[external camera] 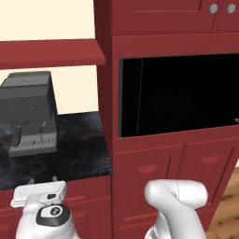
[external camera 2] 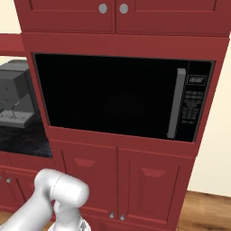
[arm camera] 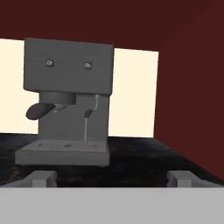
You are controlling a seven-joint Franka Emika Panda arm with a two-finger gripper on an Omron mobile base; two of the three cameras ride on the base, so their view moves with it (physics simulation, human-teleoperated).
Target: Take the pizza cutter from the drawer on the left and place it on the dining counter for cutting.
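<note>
Gripper [arm camera: 112, 178], fingers spread wide and empty, faces the coffee machine [arm camera: 68, 103] at 12 o'clock across the short black top [arm camera: 140, 162]; the cutter's place cannot be told, so drop toward the drawers at 6 o'clock and find the knob

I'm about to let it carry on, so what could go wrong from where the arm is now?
1. The open gripper points at the coffee machine on the short black counter; moving forward could bump it.
2. No pizza cutter or open drawer is visible, so the gripper may be aimed at the wrong spot.
3. The red cabinet wall stands close beside the gripper, and a sideways swing might strike it.
</note>
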